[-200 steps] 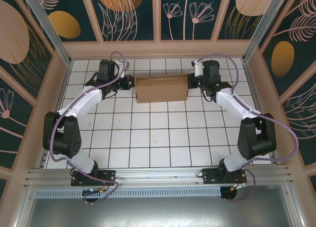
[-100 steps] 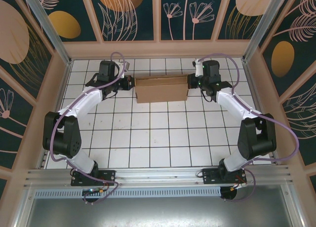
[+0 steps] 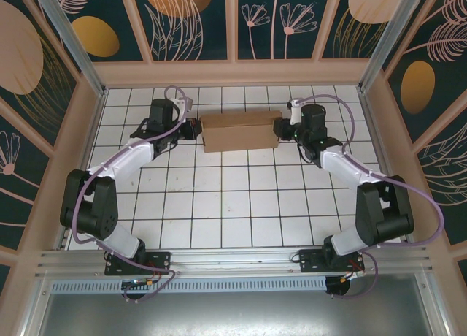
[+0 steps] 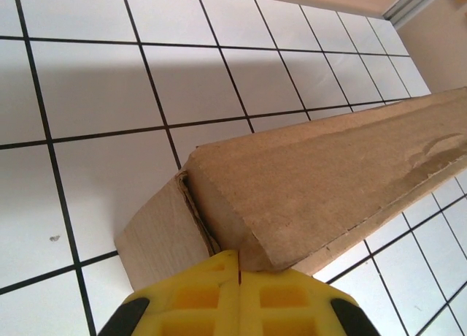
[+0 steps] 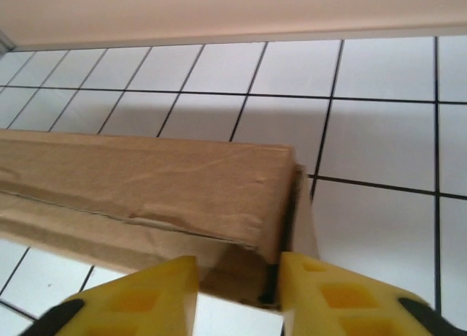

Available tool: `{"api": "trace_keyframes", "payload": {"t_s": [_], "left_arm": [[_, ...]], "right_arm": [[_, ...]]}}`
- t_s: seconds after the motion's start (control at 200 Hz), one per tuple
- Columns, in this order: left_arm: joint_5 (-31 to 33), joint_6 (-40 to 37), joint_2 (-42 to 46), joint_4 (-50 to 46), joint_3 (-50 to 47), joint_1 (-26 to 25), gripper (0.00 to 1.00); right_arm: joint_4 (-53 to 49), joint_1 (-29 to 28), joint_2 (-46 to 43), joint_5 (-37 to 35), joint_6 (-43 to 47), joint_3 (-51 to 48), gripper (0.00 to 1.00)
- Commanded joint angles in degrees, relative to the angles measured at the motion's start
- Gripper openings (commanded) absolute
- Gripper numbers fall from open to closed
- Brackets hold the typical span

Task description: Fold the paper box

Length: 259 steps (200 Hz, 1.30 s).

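paper box [image 3: 239, 131] upper centre looks folded, finishing step; we have left gripper [image 4: 238, 277] clenched on the cardboard edge at its end, right gripper [image 5: 238, 269] released astride other end; next we back off without nudging

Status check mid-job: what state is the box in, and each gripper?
paper box: folded into a closed rectangular shape, lying flat on the tiled table.
left gripper: shut, fingertips together at the box's left end.
right gripper: open, jaws apart at the box's right end.
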State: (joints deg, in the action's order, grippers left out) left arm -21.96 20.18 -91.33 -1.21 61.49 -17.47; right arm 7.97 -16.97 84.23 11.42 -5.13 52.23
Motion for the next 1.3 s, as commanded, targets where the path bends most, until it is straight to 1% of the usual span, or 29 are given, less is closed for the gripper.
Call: {"api": "trace_keyframes", "payload": {"t_s": [0.0, 0.115, 0.2, 0.27, 0.36, 0.495, 0.656, 0.756, 0.846, 0.891, 0.956, 1.046, 1.081, 1.171, 1.291], "left_arm": [[2.1, -0.7, -1.9, -7.5, -1.5, -1.2, 0.00], [2.5, -1.7, -2.1, -8.2, -0.7, -1.2, 0.00], [2.9, -2.3, -2.4, -8.7, 0.0, -1.2, 0.00], [2.8, -2.6, -2.7, -8.7, 0.4, -1.3, 0.00], [2.8, -2.9, -3.1, -9.1, 0.9, -1.3, 0.00], [2.9, -3.2, -3.4, -9.1, 0.9, -1.4, 0.00], [2.8, -3.6, -3.6, -8.7, 0.7, -1.3, 0.00], [2.8, -3.8, -3.6, -8.6, 0.7, -1.4, 0.00], [2.7, -3.8, -3.3, -8.7, 0.6, -1.4, 0.01], [2.5, -3.6, -3.0, -8.6, 0.5, -1.3, 0.06], [2.3, -3.0, -2.0, -8.3, 0.1, -1.4, 0.18], [-0.6, -1.1, 0.0, -6.3, -1.0, -1.3, 0.37], [-1.1, -0.2, 1.0, -5.5, -1.4, -1.4, 0.43], [-2.1, 1.3, 2.5, -4.7, -2.0, -1.4, 0.48], [-2.9, 1.5, 3.8, -5.9, -1.9, -1.3, 0.49]], "right_arm": [[-0.5, 0.1, -4.2, 2.5, -0.7, -4.0, 0.43], [5.6, 2.2, -9.6, 6.2, -3.0, -8.1, 0.56], [9.3, 5.1, -11.7, 10.5, -6.7, -9.8, 0.61], [10.8, 7.2, -11.5, 12.6, -10.4, -9.4, 0.62], [9.9, 8.2, -9.0, 13.6, -14.0, -6.5, 0.62], [7.9, 8.0, -4.2, 13.3, -17.7, -1.9, 0.63], [4.8, 7.1, 0.4, 12.3, -17.0, 2.3, 0.61], [3.8, 7.1, 2.4, 10.3, -17.0, 3.3, 0.57], [2.8, 7.0, 4.0, 9.3, -16.8, 3.5, 0.51], [2.1, 7.0, 4.7, 9.0, -17.0, 3.6, 0.48], [2.1, 7.0, 5.2, 8.8, -17.1, 2.9, 0.45], [2.8, 6.8, 5.2, 8.3, -17.7, 1.6, 0.41], [2.8, 6.6, 5.2, 7.8, -17.9, 1.3, 0.41], [2.9, 6.3, 5.5, 7.0, -18.4, 0.9, 0.40], [2.3, 5.8, 5.8, 5.3, -18.7, 1.2, 0.40]]}}
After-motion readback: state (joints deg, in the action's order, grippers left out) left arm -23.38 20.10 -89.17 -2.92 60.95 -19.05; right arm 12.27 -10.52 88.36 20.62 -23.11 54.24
